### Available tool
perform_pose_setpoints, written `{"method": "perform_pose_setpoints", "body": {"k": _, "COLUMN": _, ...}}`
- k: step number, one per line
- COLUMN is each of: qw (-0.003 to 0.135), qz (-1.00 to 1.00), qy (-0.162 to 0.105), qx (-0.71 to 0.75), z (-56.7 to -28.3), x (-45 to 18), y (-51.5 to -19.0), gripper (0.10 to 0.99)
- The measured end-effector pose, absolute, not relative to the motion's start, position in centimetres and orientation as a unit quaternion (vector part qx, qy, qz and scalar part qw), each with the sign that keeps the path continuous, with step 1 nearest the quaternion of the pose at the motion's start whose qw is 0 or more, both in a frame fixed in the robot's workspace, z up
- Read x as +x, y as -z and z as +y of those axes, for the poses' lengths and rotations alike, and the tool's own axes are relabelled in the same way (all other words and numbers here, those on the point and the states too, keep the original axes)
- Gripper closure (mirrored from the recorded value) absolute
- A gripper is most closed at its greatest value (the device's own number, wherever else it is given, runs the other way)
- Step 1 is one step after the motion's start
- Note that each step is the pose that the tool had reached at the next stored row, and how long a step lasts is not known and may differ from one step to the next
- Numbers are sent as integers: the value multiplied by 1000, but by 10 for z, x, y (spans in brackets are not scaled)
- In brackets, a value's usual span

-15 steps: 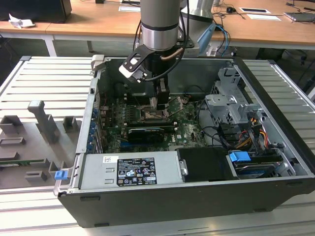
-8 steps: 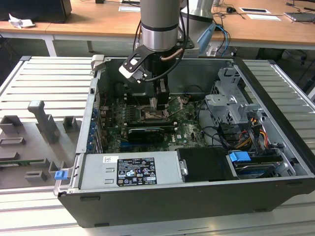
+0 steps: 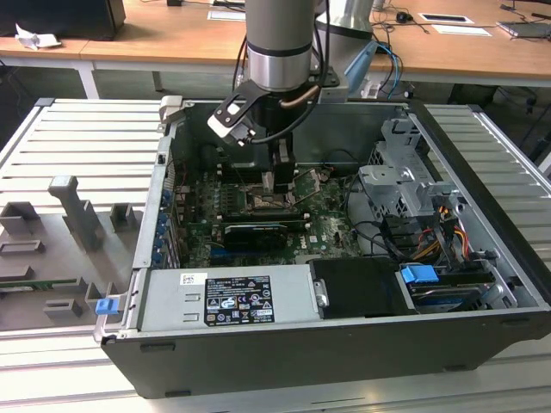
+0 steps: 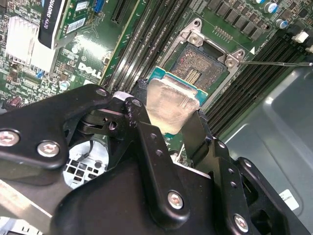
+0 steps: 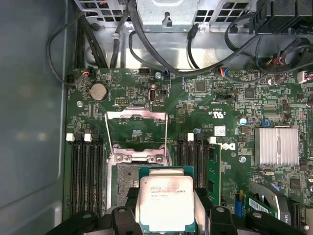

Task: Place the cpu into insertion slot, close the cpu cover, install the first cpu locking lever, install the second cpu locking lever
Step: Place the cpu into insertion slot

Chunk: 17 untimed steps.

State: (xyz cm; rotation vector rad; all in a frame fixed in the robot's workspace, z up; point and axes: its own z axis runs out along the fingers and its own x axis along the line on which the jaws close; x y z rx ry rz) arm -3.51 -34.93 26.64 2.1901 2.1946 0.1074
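Four steps asked for, and can count none as finished. Pinching the chip (image 5: 164,208) by two opposite edges with the pincer (image 5: 166,196), black fingers (image 4: 149,142) pressed against its sides in both wrist views. Holding it over the socket (image 5: 125,175), shifted off square, with part of the dark contact field left uncovered. Cannot tell whether any corner touches, though it looks not seated. Tipped up and open at the far side of the socket, the cover plate (image 5: 137,116), so closing it left to do. Swung clear too, a thin steel rod (image 4: 276,62) that reads as one locking lever; judging from that, both levers left to fasten. Near the middle of the exterior view, reaching straight down into the open computer case (image 3: 258,366) over the green board (image 3: 331,225).

As for materials: a flat, dull silver-beige metal face on the chip, cloudy and smeared, with rounded corners, sitting on a thin green-edged square base. Bright stamped metal round the socket rim, with screw heads at the corners, and a fine brownish grid of contacts inside. Thin silver sheet for the cover plate, a bare frame around a large cut-out. Long, narrow black memory slots (image 5: 84,164) with white end clips running beside the socket. Matte black plastic or metal on the fingers, bolted with shiny round-headed screws. Glossy green board crowded with small parts, plus a finned silver heat sink (image 5: 276,146) and a round coin battery (image 5: 99,91).
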Motion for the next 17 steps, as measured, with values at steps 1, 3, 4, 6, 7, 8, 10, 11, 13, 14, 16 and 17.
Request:
{"method": "perform_pose_setpoints", "body": {"k": 1, "qw": 20, "qz": 707, "qy": -34, "qx": 706, "z": -349, "x": -35, "y": -266, "gripper": 557}}
{"method": "perform_pose_setpoints", "body": {"k": 3, "qw": 20, "qz": 707, "qy": -34, "qx": 706, "z": -349, "x": -35, "y": -265, "gripper": 557}}
{"method": "perform_pose_setpoints", "body": {"k": 4, "qw": 20, "qz": 707, "qy": -34, "qx": 706, "z": -349, "x": -35, "y": -264, "gripper": 557}}
{"method": "perform_pose_setpoints", "body": {"k": 6, "qw": 20, "qz": 707, "qy": -34, "qx": 706, "z": -349, "x": -35, "y": -263, "gripper": 557}}
{"method": "perform_pose_setpoints", "body": {"k": 7, "qw": 20, "qz": 707, "qy": -34, "qx": 706, "z": -349, "x": -35, "y": -262, "gripper": 557}}
{"method": "perform_pose_setpoints", "body": {"k": 8, "qw": 20, "qz": 707, "qy": -34, "qx": 706, "z": -349, "x": -35, "y": -262, "gripper": 557}}
{"method": "perform_pose_setpoints", "body": {"k": 10, "qw": 20, "qz": 706, "qy": -34, "qx": 707, "z": -349, "x": -35, "y": -261, "gripper": 557}}
{"method": "perform_pose_setpoints", "body": {"k": 11, "qw": 20, "qz": 704, "qy": -34, "qx": 709, "z": -349, "x": -35, "y": -260, "gripper": 557}}
{"method": "perform_pose_setpoints", "body": {"k": 13, "qw": 21, "qz": 701, "qy": -34, "qx": 712, "z": -349, "x": -35, "y": -257, "gripper": 557}}
{"method": "perform_pose_setpoints", "body": {"k": 14, "qw": 21, "qz": 702, "qy": -34, "qx": 711, "z": -348, "x": -35, "y": -255, "gripper": 557}}
{"method": "perform_pose_setpoints", "body": {"k": 16, "qw": 20, "qz": 705, "qy": -34, "qx": 708, "z": -346, "x": -35, "y": -251, "gripper": 557}}
{"method": "perform_pose_setpoints", "body": {"k": 17, "qw": 20, "qz": 708, "qy": -34, "qx": 706, "z": -344, "x": -35, "y": -250, "gripper": 557}}
